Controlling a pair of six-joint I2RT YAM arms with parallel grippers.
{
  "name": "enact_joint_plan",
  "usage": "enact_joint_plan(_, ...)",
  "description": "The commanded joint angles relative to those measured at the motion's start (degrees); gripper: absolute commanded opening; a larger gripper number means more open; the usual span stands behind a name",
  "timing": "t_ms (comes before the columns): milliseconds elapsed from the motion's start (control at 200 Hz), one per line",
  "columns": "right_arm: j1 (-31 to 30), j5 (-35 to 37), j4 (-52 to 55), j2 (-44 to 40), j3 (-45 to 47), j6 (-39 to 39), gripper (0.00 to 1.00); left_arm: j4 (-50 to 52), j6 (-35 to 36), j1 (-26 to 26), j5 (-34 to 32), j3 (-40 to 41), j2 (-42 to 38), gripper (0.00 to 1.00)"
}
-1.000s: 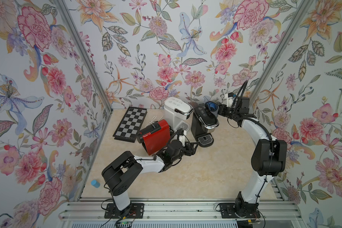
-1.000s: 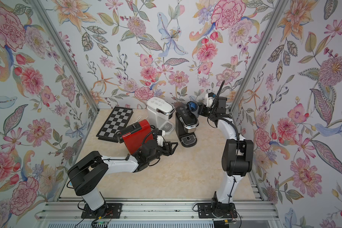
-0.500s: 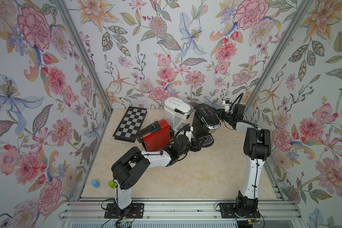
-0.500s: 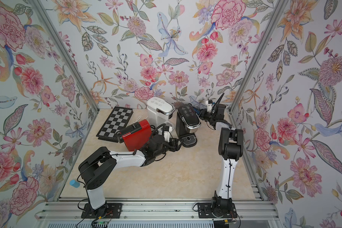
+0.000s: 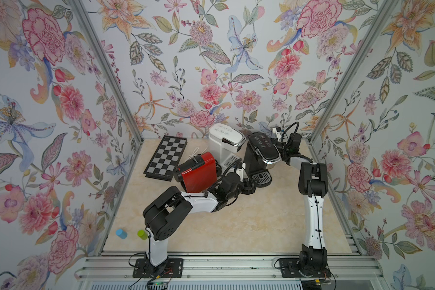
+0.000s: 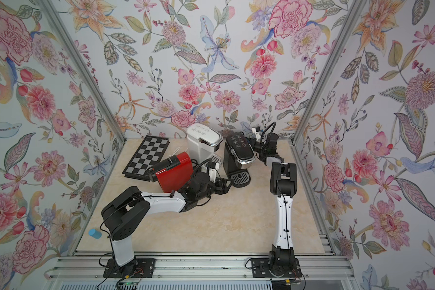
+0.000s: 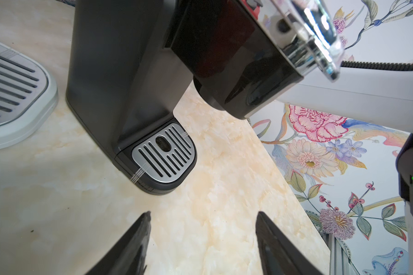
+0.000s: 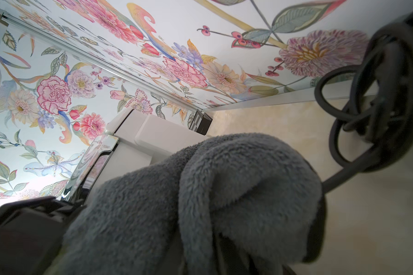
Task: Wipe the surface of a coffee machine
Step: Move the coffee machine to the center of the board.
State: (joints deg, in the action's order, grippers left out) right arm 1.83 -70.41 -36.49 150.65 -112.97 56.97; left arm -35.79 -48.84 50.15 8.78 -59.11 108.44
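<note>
The black coffee machine stands at the back of the table, its drip tray facing forward. My right gripper is pressed against the right side of the machine's head and is shut on a grey fleecy cloth. The cloth fills the right wrist view and hides the fingers. It is hidden in both top views. My left gripper hovers low over the table just in front of the drip tray, open and empty.
A white coffee machine and a tipped red one crowd the black machine's left. A chessboard lies to their left. Blue and green cylinders sit front left. A coiled black cable lies behind the machine.
The right gripper came down at the black machine's right side, taking the cloth out of the top views. The left gripper slid a little nearer the drip tray.
</note>
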Motion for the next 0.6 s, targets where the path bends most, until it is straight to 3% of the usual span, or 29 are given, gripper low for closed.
enact_joint_plan(0,-2.40,-7.91,-5.22,1.67,-2.43,4.73,0.17,-0.42,0.23,-0.49,-0.23,0.75,-0.88,0.70)
enact_joint_plan(230,-3.65,-6.02,-4.88,-2.85,8.08,0.33,0.17,-1.02,0.22,-0.66,-0.58,2.51,-2.59,0.70)
enact_joint_plan(595,-5.81,3.59,29.11,-20.24,24.86,-33.96,0.17,-3.31,-0.65,-0.83,-1.80,7.36,-6.52,0.70)
